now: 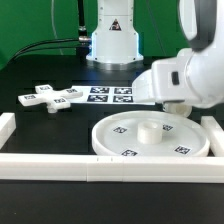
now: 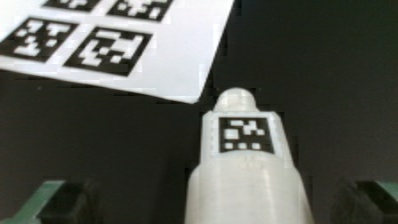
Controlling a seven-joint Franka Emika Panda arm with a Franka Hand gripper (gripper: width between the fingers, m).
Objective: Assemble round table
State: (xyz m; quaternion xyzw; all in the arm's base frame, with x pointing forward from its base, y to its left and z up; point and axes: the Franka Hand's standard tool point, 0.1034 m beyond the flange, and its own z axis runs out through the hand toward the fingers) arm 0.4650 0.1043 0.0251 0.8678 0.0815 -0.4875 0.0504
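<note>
The short white cylindrical leg [image 2: 246,165] with a square tag lies on the black table, its rounded end toward the marker board [image 2: 116,45]. My gripper [image 2: 210,198] straddles the leg with both fingers wide apart and a dark gap on each side, so it is open. In the exterior view my hand [image 1: 182,82] hovers behind the large round rimmed disc [image 1: 150,135] and hides the fingers and part of the leg. The cross-shaped knobbed base [image 1: 50,98] lies at the exterior view's left.
White border rails run along the front [image 1: 100,166], the exterior view's left [image 1: 5,126] and right [image 1: 213,130]. The marker board [image 1: 108,95] lies mid-table. The robot's base [image 1: 112,40] stands at the back.
</note>
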